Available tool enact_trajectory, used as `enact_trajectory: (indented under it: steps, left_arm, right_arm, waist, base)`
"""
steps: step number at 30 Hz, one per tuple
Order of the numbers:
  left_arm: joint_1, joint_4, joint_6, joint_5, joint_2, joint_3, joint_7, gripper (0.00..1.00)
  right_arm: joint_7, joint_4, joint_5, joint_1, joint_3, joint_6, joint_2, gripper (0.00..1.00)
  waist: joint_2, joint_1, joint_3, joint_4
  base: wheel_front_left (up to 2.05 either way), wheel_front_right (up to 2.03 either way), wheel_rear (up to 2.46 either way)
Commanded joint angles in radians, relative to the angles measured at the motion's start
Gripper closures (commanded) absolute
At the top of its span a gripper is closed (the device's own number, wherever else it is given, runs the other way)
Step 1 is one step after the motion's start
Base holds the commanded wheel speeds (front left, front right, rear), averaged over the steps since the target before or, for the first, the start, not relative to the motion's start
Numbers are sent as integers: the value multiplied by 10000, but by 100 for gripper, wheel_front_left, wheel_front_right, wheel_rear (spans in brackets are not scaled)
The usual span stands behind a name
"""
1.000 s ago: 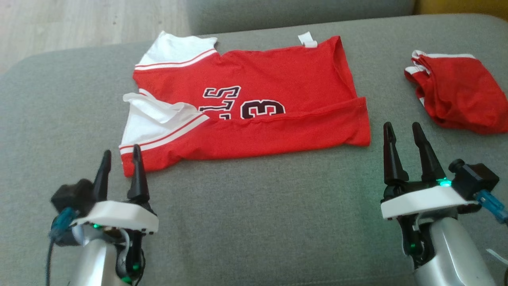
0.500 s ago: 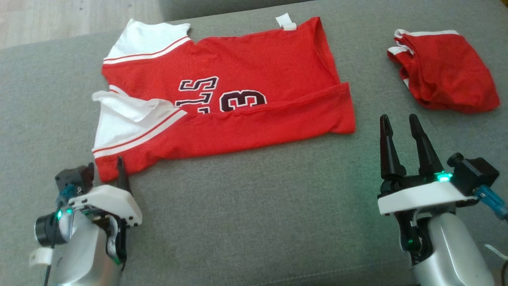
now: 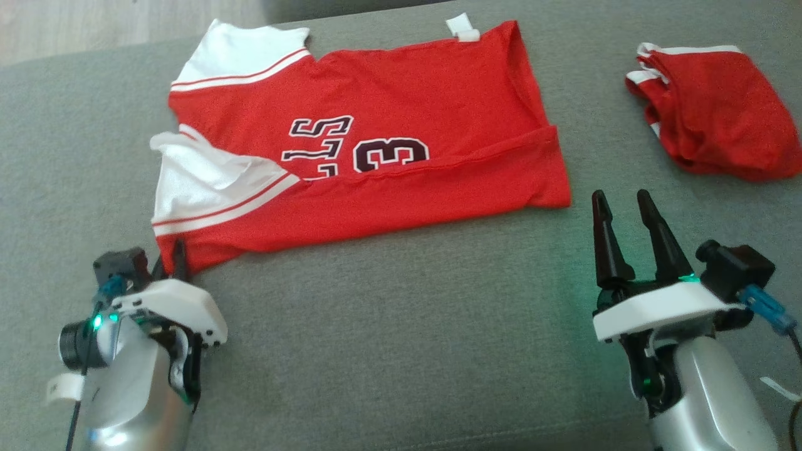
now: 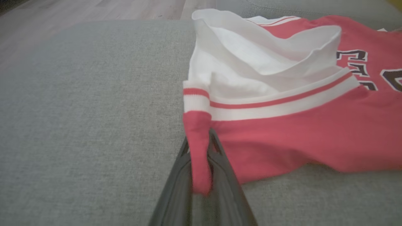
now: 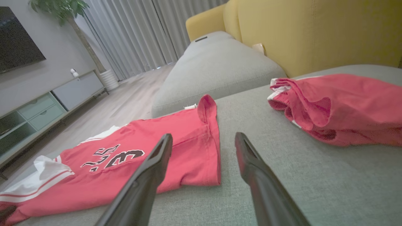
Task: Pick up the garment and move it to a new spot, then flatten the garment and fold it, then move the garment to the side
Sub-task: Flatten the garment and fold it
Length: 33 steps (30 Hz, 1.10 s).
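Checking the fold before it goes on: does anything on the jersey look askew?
Yes: on the jersey, the near white sleeve is crumpled and puffed up, beside the corner pinched by the left gripper.

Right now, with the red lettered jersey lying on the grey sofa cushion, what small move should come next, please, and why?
Probably advance the right gripper to the near right corner of the red, white-sleeved jersey and close there. The left gripper is shut on its near left corner, while the right hangs open, short of the cloth.
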Motion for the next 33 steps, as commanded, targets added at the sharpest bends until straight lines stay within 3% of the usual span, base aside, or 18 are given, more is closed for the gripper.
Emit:
enact_trajectory:
  steps: [1,16,24,25,26,27,33]
  left_arm:
    - [-498,-441,-66,55,339,225,-201,100]
    - [-477,-2734,-546,747,31,-598,-365,100]
    - [-399,-2729,-635,791,-33,-718,-366,100]
    - [-383,-2703,-632,787,-30,-710,-366,100]
    - [-360,-2675,-626,780,-23,-696,-366,100]
    - [-333,-2647,-624,772,-12,-681,-366,100]
    - [-92,-2469,-618,728,56,-598,-367,100]
  right_arm:
    - [120,-148,-101,-569,155,-9,49,0]
    - [1332,3712,461,-2511,-964,-9,50,0]
    - [1038,5425,786,-3381,-404,-9,50,0]
    - [988,5583,768,-3441,-338,-9,50,50]
    - [889,5715,674,-3495,-267,-9,50,87]
    - [775,5828,583,-3539,-223,-9,50,100]
    - [146,6303,49,-3621,-369,-9,51,100]
  waist:
    - [0,0,59,150]
    - [0,0,465,1106]
    - [0,0,487,1279]
    - [0,0,460,1270]
    - [0,0,419,1253]
    - [0,0,378,1234]
    - [0,0,-18,1062]
  base:
    - [0,0,0]
    - [0,0,0]
    - [0,0,0]
    - [0,0,0]
    - [0,0,0]
    - [0,0,0]
    - [0,0,0]
